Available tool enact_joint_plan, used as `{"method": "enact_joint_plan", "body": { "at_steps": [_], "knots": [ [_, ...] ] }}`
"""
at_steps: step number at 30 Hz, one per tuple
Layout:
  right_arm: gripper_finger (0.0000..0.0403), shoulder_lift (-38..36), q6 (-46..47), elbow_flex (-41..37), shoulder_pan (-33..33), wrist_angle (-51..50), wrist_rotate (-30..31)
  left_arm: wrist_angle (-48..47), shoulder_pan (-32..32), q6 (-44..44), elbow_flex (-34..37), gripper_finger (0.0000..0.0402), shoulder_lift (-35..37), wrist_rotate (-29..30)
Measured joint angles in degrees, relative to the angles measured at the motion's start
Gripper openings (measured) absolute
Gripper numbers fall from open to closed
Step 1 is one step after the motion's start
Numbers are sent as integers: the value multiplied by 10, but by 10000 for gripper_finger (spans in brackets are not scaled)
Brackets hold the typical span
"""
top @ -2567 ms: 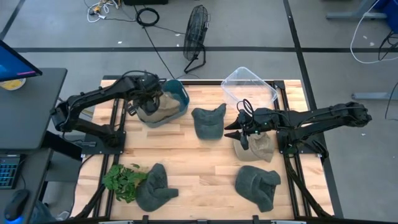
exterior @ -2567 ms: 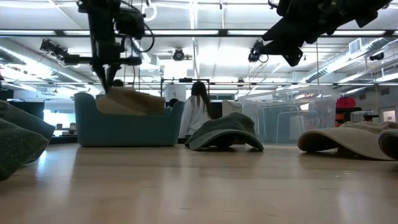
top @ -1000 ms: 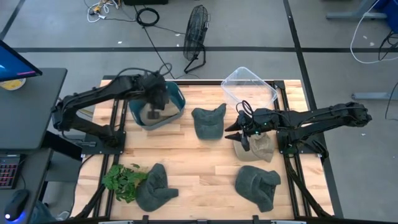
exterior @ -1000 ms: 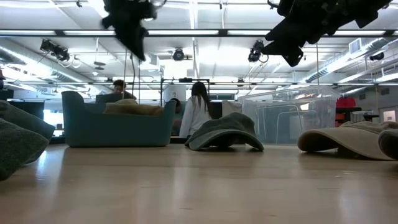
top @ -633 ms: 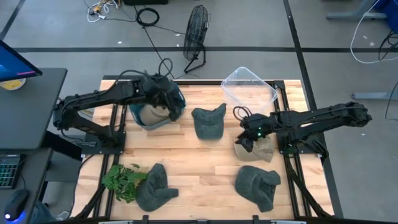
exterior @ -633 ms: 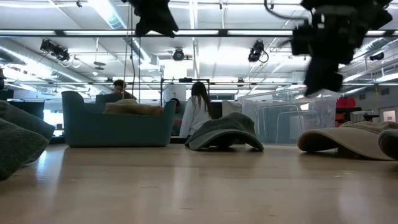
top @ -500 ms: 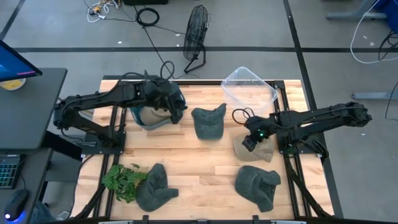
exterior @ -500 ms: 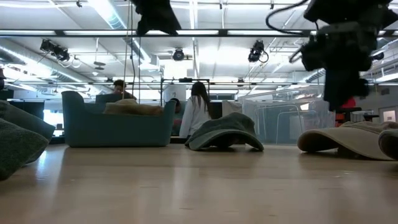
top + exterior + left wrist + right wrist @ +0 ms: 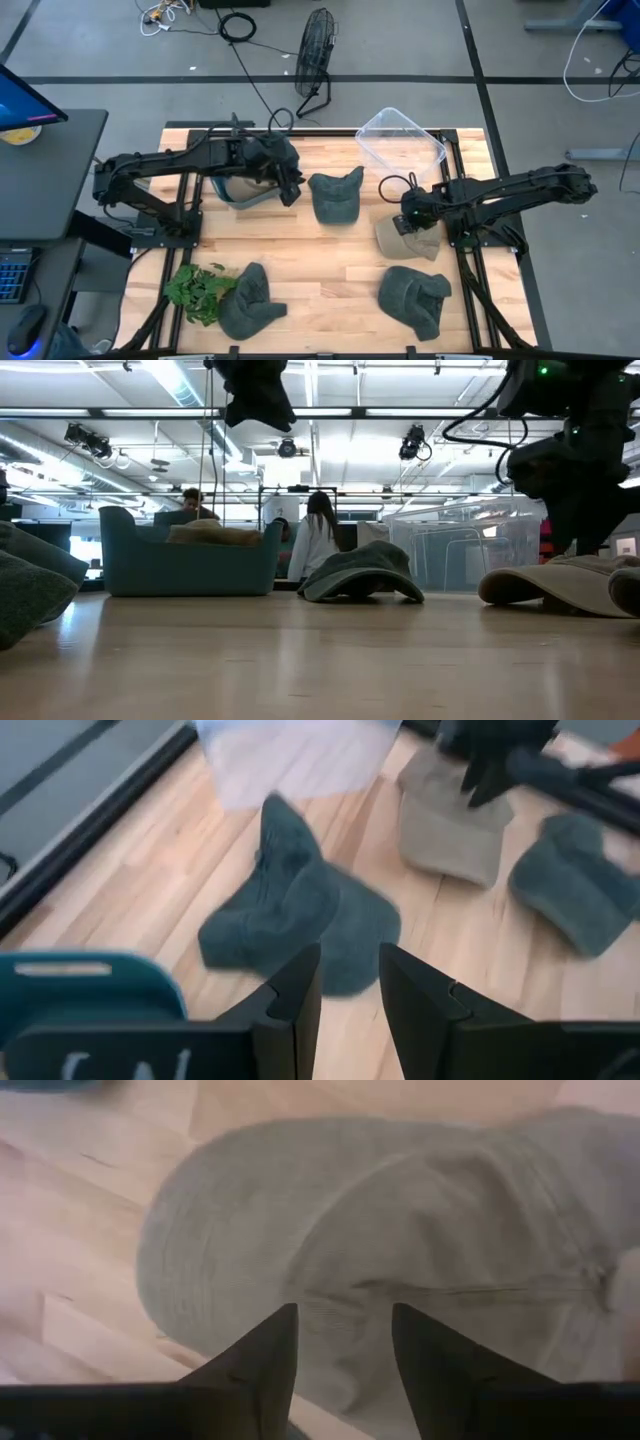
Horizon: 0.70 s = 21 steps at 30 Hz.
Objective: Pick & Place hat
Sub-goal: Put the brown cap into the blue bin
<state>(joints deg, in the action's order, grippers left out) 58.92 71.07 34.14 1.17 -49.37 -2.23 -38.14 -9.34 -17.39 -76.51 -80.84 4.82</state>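
Observation:
A tan hat (image 9: 410, 240) lies on the table's right side. My right gripper (image 9: 408, 222) stands open just over it, pointing down, its fingers (image 9: 262, 1352) close above the crown (image 9: 400, 1230). My left gripper (image 9: 292, 190) is open and empty, held high between the teal bin (image 9: 262, 196) and a dark green hat (image 9: 335, 195), which lies flat ahead of the fingers in the left wrist view (image 9: 300, 915). A second tan hat (image 9: 215, 534) rests inside the bin. My right gripper's open fingers stand over the tan hat's crown (image 9: 345, 1280) from above. I cannot tell whether the fingertips touch the cloth. The hat lies flat on the table.
A clear plastic container (image 9: 400, 140) stands at the far right. Two more dark green hats (image 9: 252, 300) (image 9: 415, 298) lie near the front edge, with a green leafy bunch (image 9: 197, 290) at front left. People sit in the room beyond the table (image 9: 315, 540).
My left gripper has moved from above the teal bin toward the table's right, to the dark green hat, rising empty after letting go of a tan hat in the bin. My right gripper has tipped from level to pointing down and has come down over the tan hat. The hats outside the bin have not moved.

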Motion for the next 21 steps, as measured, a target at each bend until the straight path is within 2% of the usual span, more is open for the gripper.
{"method": "enact_joint_plan", "body": {
  "at_steps": [12,15,19,21],
  "knots": [
    [158,6,7,-68,0,101,-15,1,12,0,0,108,-9,0],
    [123,7,0,-72,0,117,-17,1,12,0,0,108,-8,0],
    [39,7,-29,-73,0,139,-18,2,12,-8,0,108,-8,0],
    [13,7,-42,-73,0,159,-19,2,12,-30,0,108,-8,0]
  ]
}}
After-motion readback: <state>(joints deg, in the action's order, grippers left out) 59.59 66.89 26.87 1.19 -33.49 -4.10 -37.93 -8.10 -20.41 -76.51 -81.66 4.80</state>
